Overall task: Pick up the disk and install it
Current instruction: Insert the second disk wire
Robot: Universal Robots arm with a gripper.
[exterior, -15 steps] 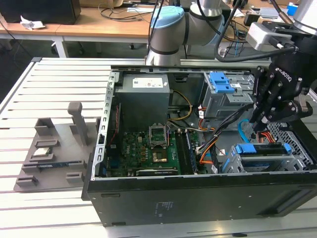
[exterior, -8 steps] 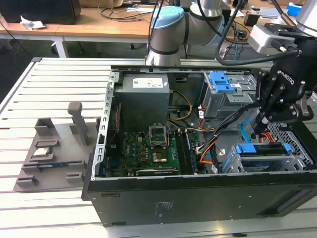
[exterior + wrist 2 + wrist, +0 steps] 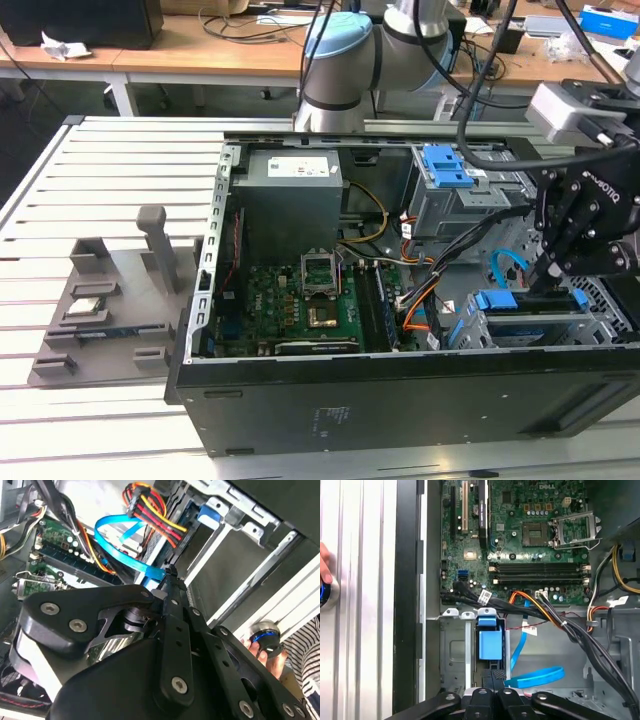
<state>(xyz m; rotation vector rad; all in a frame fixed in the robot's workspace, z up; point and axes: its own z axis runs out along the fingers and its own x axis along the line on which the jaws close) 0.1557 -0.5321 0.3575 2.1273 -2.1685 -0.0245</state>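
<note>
One robot arm reaches into one open computer case (image 3: 300, 400) lying on its side on the slatted counter (image 3: 110, 180). In the exterior view the hand (image 3: 548, 272) is down in the drive cage at the case's corner toward the exterior view's right, its fingertips at the top edge of the disk (image 3: 525, 305), which sits upright in that cage with its blue bracket showing along the top. Whether the hand is clenched on the disk or released cannot be told. In the first wrist view the disk's blue bracket (image 3: 490, 642) stands in the grey metal bay just beyond the black fingers (image 3: 492, 677).

One flat blue cable (image 3: 535, 677) loops beside the bay, and a bundle of red, orange and yellow wires (image 3: 150, 510) runs above it in the second wrist view. The green circuit board (image 3: 300, 300) covers part of the case floor, with one empty chip socket (image 3: 320, 270) and one grey power box (image 3: 290, 190). A second blue-latched bay (image 3: 448, 170) sits at the far side. One grey tray (image 3: 100, 310) rests on the counter toward the exterior view's left, holding one small square silver chip (image 3: 88, 307). A person's hand (image 3: 325, 565) rests on a round knob (image 3: 264, 634) at the counter's edge.
</note>
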